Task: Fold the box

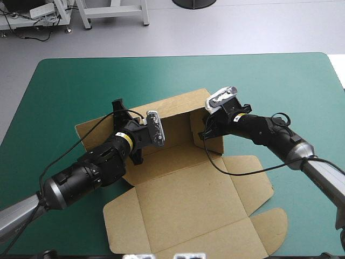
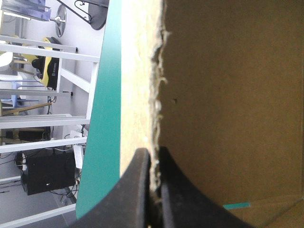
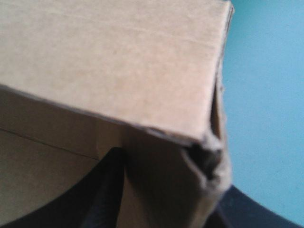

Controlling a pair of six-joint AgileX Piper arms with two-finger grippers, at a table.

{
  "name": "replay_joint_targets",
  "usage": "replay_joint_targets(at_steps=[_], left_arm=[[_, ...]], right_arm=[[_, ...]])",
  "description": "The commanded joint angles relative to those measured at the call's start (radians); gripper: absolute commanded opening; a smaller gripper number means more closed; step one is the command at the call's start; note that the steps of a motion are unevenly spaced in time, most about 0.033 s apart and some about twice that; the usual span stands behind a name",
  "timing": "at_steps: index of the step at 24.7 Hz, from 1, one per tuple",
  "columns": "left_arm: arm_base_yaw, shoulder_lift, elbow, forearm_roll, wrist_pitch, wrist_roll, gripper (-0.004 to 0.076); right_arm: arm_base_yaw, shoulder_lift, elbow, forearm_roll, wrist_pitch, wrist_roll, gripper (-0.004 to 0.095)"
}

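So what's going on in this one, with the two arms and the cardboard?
Two robot arms are partway through folding a brown box on the teal-green table. The left gripper is shut on the edge of the board at the box's far left. The right gripper is closing on the far right corner. Between them the far wall stands raised, while the near flaps lie flat on the cover, not yet folded.

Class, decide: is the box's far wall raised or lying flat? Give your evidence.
Raised. The far wall stands above the flat base, left gripper shut on one end and right gripper closing on the other.
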Motion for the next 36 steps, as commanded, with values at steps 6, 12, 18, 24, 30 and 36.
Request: replay_joint_targets(at_steps=[6, 12, 18, 24, 30, 36], left_arm=[[-0.007, -0.005, -0.017, -0.026, -0.038, -0.028, -0.0006], [-0.042, -0.026, -0.021, -0.034, -0.013, -0.028, 0.0090], [-0.129, -0.063, -0.021, -0.032, 0.069, -0.040, 0.0434], [-0.204, -0.084, -0.055, -0.030, 0.210, -0.040, 0.0456], [-0.331, -0.095, -0.191, -0.032, 0.381, -0.065, 0.0456], [-0.508, -0.095, -0.377, -0.141, 0.572, -0.117, 0.0200]], right_arm=[[0.000, -0.019, -0.026, 0.029, -0.050, 0.000, -0.0018], [0.000, -0.019, -0.026, 0.059, -0.037, 0.000, -0.0019], [0.000, -0.018, -0.026, 0.059, -0.042, 0.019, -0.0019], [0.000, -0.018, -0.026, 0.059, -0.052, 0.023, -0.0019], [-0.002, -0.018, -0.026, 0.055, -0.054, 0.050, -0.0019], [-0.002, -0.018, -0.026, 0.055, -0.047, 0.068, -0.0018]])
